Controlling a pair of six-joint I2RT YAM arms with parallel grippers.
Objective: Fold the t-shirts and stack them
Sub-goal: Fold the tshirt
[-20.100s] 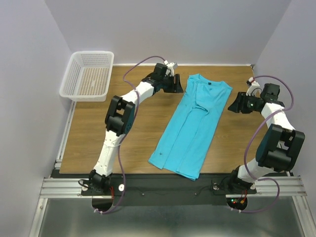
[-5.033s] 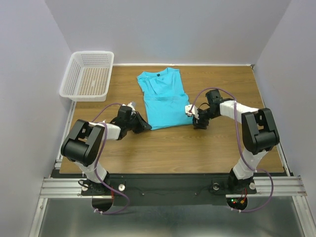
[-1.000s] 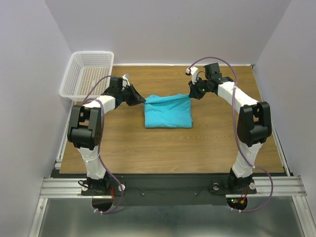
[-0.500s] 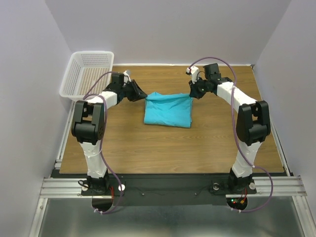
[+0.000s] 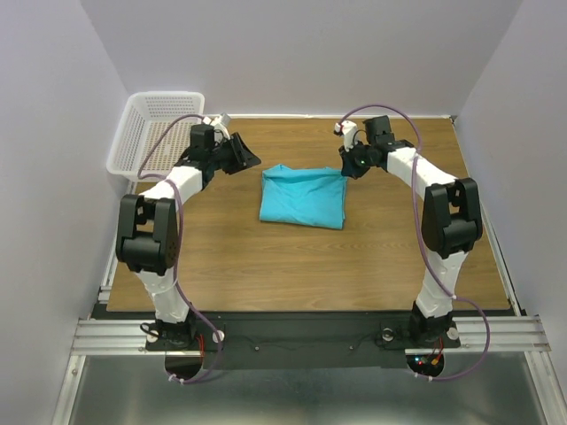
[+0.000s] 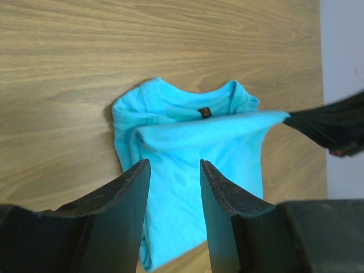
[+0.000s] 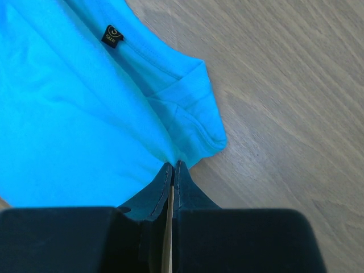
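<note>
Since half a second ago the left claw [image 5: 246, 158] has let go of the shirt [image 5: 303, 197] and drawn back toward the basket [image 5: 120, 164]; against twenty seconds ago, the shirt has gone from a long strip down the table [image 5: 266, 266] to a short packet at mid-table, nearer the far edge.

Folding looks nearly done: the shirt lies as a compact rectangle, several layers thick, well apart from the basket; the left wrist view shows the neckline and its dark label [image 6: 204, 111] at the far end, with the top layer standing a little proud of them as a flap; that flap runs out to the right claw [image 7: 172, 169], which is pinched shut on the shirt's far right corner; the left claw is spread wide with nothing between its fingers, just off the shirt's far left corner.

What I judge to be left: the right claw must release its corner so the flap settles flat; the packet may want a little squaring; whether the flap already rests on the layers below, I cannot tell. No stack has been started, and nothing in view shows where one should go.

Count: one shirt; one basket; two claws.
</note>
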